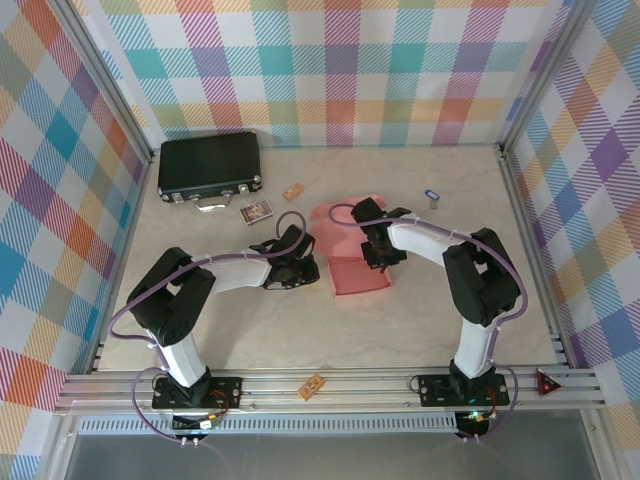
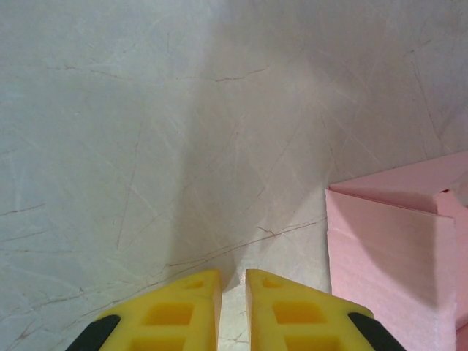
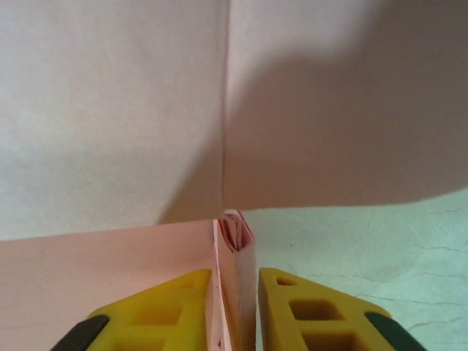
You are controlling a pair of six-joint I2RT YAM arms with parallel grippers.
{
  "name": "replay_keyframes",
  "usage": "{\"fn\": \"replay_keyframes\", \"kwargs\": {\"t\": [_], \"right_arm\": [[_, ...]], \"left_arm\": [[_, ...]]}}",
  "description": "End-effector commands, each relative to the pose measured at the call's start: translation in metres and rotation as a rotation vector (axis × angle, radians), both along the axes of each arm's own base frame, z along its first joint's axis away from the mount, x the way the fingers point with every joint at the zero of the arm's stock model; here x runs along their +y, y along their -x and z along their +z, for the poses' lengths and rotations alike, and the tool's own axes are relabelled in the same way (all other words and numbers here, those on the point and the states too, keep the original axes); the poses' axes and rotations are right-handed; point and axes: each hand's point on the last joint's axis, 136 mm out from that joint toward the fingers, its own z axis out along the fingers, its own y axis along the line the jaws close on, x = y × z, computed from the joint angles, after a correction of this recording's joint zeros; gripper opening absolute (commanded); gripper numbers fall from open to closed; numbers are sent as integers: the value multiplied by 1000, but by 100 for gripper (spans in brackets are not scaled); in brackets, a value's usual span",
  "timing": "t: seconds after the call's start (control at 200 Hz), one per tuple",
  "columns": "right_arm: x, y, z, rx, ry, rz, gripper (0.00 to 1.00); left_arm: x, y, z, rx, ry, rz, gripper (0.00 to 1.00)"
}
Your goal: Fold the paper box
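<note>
Paper box (image 1: 358,275) lies near the middle of the table (image 1: 420,320), partly folded, its long axis running from the near side toward the far wall with a slight slant. A pale flap (image 1: 340,215) spreads at the far end, and a deeper pink panel sits at the near end, facing the arms' bases.

The right end effector (image 1: 375,252) comes in over the box from the right. From the right wrist, its yellow fingers (image 3: 307,307) are parted around a thin upright wall (image 3: 238,248) of doubled card, one finger on each side, with the right end effector (image 3: 235,281) squarely astride it. Flat pink card lies to the left of that wall and bare table to the right, while a large pale flap rises behind.

The left end effector (image 1: 305,270) rests low just beside the box's left edge. From the left wrist, its fingers (image 2: 183,307) are drawn almost together, only a narrow slit between them, and they grip nothing; the left end effector (image 2: 232,281) points at bare table. The box's raised corner (image 2: 387,256) stands to its right, apart from the fingers.

A black case (image 1: 210,165) sits at the far left, well apart from the box.
</note>
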Motion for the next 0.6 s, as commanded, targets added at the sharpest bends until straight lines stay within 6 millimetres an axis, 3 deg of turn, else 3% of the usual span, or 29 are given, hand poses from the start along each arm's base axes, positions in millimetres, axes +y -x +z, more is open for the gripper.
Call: {"fn": "replay_keyframes", "kwargs": {"t": [0.0,0.325,0.595], "right_arm": [[-3,7,14,4,-19,-1,27],[-7,31,20,70,-38,23,30],[-12,50,14,128,-42,30,29]], "left_arm": [[5,11,-6,21,-26,6,18],[5,11,-8,25,-23,8,18],[3,10,-10,28,-18,5,17]]}}
